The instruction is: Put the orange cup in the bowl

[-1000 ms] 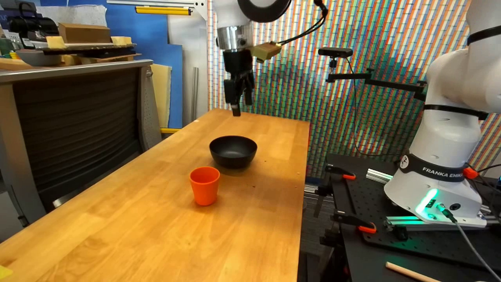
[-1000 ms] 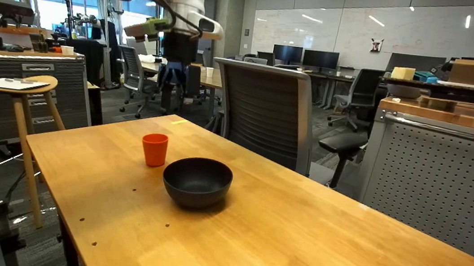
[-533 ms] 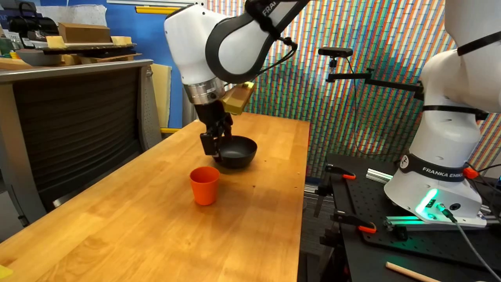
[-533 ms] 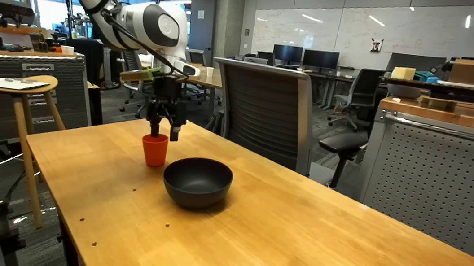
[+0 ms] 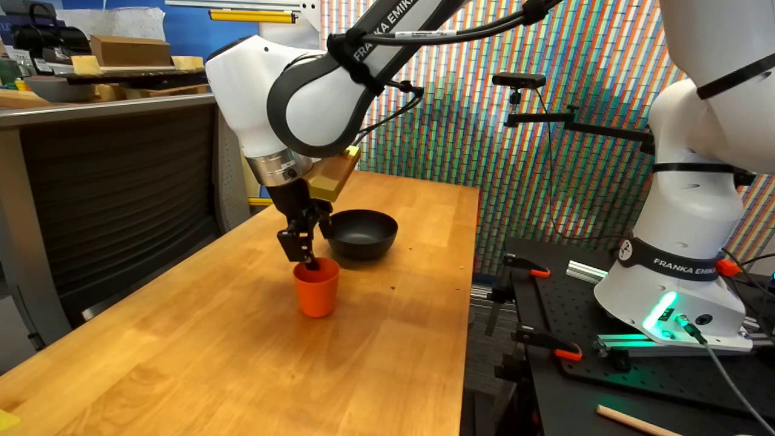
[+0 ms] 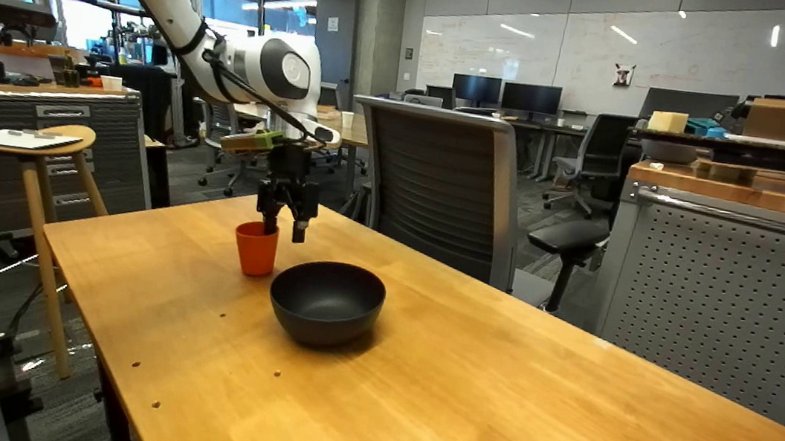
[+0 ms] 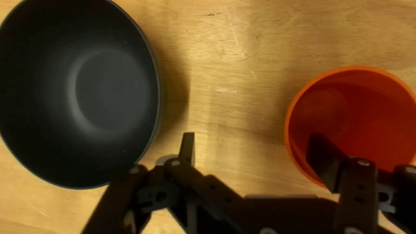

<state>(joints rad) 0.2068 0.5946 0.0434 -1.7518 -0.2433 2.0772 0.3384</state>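
The orange cup stands upright on the table in both exterior views (image 5: 317, 297) (image 6: 255, 254) and at the right of the wrist view (image 7: 373, 110). The empty black bowl stands close beside it in both exterior views (image 5: 363, 245) (image 6: 324, 321) and fills the left of the wrist view (image 7: 112, 91). My gripper (image 7: 253, 138) is open. One finger reaches into the cup's mouth; the other is outside it, on the side toward the bowl, so the cup's near wall lies between the fingers. The gripper also shows in both exterior views (image 5: 319, 249) (image 6: 284, 231).
The wooden table (image 5: 254, 369) carries the cup and bowl. An office chair (image 6: 441, 189) stands along one long edge. The robot base (image 5: 672, 278) stands on a black bench beyond the opposite edge. A camera on an arm (image 5: 519, 82) stands near the back.
My gripper has come down from high above the table and across to the cup, with one finger now inside its mouth. The cup and bowl have not moved.
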